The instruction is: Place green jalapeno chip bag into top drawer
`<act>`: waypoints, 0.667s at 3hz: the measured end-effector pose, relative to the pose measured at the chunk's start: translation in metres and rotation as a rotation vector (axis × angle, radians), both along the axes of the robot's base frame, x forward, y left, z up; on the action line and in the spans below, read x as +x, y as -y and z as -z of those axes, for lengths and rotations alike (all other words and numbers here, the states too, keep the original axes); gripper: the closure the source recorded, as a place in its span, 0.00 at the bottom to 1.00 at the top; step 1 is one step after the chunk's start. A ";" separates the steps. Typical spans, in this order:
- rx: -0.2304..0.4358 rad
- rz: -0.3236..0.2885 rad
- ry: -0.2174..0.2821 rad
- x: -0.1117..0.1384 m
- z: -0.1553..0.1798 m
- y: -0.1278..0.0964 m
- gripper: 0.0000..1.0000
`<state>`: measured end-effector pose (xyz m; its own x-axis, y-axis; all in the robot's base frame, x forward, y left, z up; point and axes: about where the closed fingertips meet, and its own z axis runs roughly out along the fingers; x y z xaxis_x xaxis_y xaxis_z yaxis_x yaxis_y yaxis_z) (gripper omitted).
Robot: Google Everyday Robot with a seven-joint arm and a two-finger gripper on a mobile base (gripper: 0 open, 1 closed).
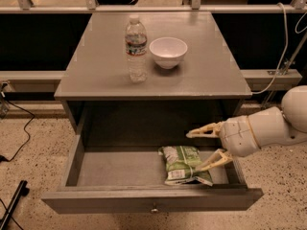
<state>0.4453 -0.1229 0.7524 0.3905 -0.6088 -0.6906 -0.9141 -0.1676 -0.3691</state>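
Observation:
The green jalapeno chip bag [183,164] lies flat on the floor of the top drawer [115,169], right of its middle. The drawer is pulled fully out of the grey cabinet; its front panel with a small brass knob [154,208] faces me. My gripper [198,150] reaches in from the right over the drawer's right side. Its fingers are spread wide: the upper one [204,130] points left above the bag, the lower one [214,161] sits at the bag's right edge. The gripper holds nothing.
On the cabinet top [100,66] stand a clear water bottle [136,49] and a white bowl [168,52]. A rail and dark panels run behind the cabinet. A black cable [19,128] lies on the speckled floor at the left. A white cable [282,42] hangs at the right.

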 end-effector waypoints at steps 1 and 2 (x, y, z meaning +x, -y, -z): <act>0.000 -0.003 -0.001 0.000 0.000 -0.001 0.00; 0.000 -0.003 -0.001 0.000 0.000 -0.001 0.00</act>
